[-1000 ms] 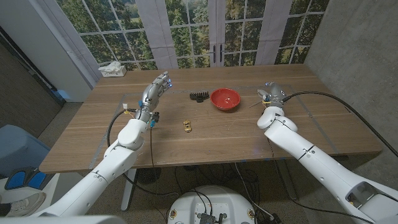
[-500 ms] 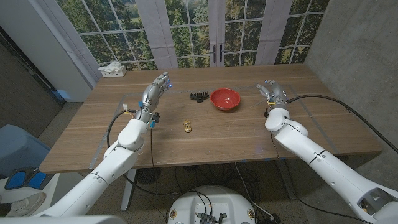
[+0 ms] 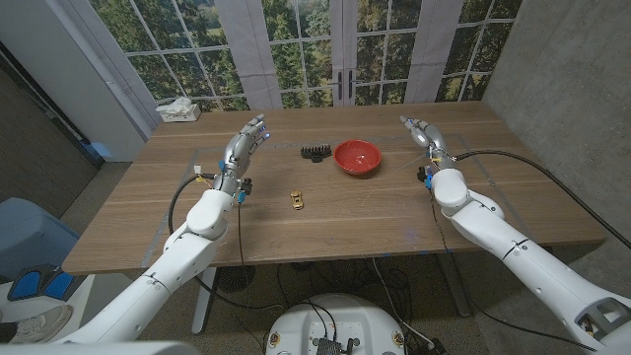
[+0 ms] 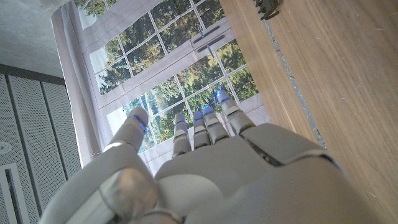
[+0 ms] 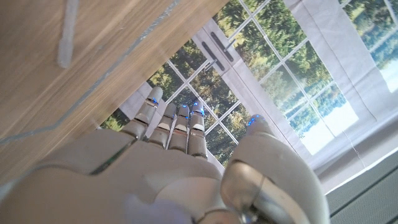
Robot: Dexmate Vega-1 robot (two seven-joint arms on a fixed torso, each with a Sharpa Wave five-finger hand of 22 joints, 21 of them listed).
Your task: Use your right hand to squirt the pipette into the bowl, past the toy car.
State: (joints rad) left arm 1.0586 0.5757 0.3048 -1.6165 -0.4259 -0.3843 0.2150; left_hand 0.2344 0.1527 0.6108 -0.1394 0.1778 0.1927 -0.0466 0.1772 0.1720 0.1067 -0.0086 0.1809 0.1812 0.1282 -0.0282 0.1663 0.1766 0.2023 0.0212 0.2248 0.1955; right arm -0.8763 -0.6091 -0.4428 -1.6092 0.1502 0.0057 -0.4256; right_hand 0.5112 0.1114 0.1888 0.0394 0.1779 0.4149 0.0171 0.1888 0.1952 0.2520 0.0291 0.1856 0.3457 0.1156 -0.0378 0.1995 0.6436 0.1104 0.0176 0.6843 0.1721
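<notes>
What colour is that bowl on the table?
Red; the bowl shows best in the head view.

— Any writing, label, brand or number to read anywhere?

— None. Nothing legible stands on the red bowl (image 3: pixel 356 157), the toy car (image 3: pixel 296 199), the tabletop (image 3: pixel 325 212) or the white box (image 3: pixel 178 110) at its far corner.

— And on either hand?

— Only small blue lights at the fingertips (image 4: pixel 221 96); no letters or digits.

Toy car (image 3: pixel 296 199) before bowl (image 3: pixel 356 157)
</notes>
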